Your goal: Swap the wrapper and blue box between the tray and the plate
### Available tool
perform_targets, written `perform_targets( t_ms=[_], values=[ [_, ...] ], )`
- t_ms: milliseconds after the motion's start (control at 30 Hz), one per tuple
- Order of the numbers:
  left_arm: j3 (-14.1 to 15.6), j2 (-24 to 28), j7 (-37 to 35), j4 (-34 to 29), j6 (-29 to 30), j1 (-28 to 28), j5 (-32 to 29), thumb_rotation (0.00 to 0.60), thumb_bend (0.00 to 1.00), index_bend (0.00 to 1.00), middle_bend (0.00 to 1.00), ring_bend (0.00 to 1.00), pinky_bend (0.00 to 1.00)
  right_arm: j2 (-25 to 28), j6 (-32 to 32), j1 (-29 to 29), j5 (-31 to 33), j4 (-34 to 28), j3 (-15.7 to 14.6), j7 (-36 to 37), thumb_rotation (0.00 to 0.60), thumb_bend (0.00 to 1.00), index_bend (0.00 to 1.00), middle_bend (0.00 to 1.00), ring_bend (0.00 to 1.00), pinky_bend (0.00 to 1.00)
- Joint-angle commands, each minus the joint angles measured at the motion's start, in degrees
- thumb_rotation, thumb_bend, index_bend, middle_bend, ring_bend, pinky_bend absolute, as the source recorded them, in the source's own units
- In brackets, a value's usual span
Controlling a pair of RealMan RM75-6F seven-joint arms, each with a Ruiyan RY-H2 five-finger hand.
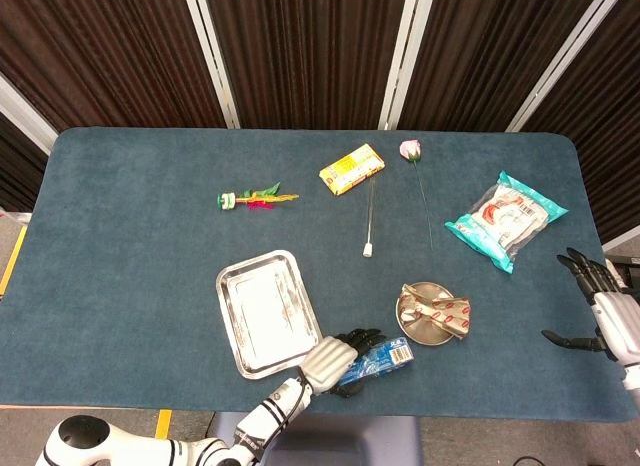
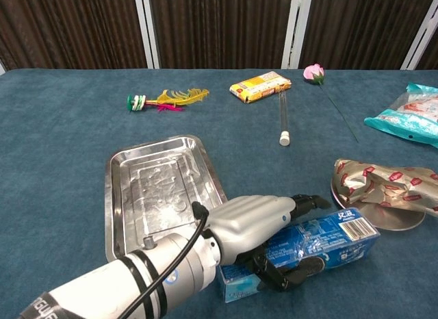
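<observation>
The left hand [image 2: 263, 230] is wrapped over the near-left end of the blue box [image 2: 321, 240], which lies on the bench between the tray [image 2: 130, 189] and the plate [image 2: 390, 220]. The wrapper [image 2: 387, 182] sits on the plate. The right hand [image 1: 605, 311] hangs with fingers apart, holding nothing. Gripped so far off-centre, the box could tip or slip when lifted. With the wrapper on it, the plate leaves little room to land the box.

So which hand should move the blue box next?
Left. The left hand already has its fingers around the blue box, while the right hand sits open at the right table edge.
</observation>
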Motion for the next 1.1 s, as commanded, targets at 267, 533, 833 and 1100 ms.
perform_targets(
  t_ms=[267,533,833,1100],
  values=[
    [-0.9,2.2,-6.3,-1.4,-1.1,-0.5,3.6,0.6,0.47,0.54,0.58,0.6,0.76,-0.1,-1.2,0.1,0.3,-0.2,0.3,-0.8,0.6,0.15,0.0,0.0,0.0,0.0],
    [-4.5,10.2,-8.3,-3.5,1.1,-2.1,9.5,0.6,0.47,0.56,0.59,0.61,0.77,-0.1,-1.2,-0.2,-0.1,-1.3,0.1,-3.2,0.6,0.15,0.0,0.0,0.0,0.0],
    [-1.8,22.7,-15.3,-0.1,0.3,0.0,11.6,0.6,0.46,0.52,0.55,0.59,0.74,-0.8,-1.1,-0.6,-0.5,-3.4,0.0,-7.6,0.6,0.15,0.0,0.0,0.0,0.0],
    [1.5,27.0,-22.2,2.8,-3.2,0.5,11.7,0.6,0.38,0.1,0.13,0.11,0.2,-1.7,0.3,-1.6,-0.2,-4.8,0.2,-11.8,0.6,0.15,0.0,0.0,0.0,0.0]
  ],
)
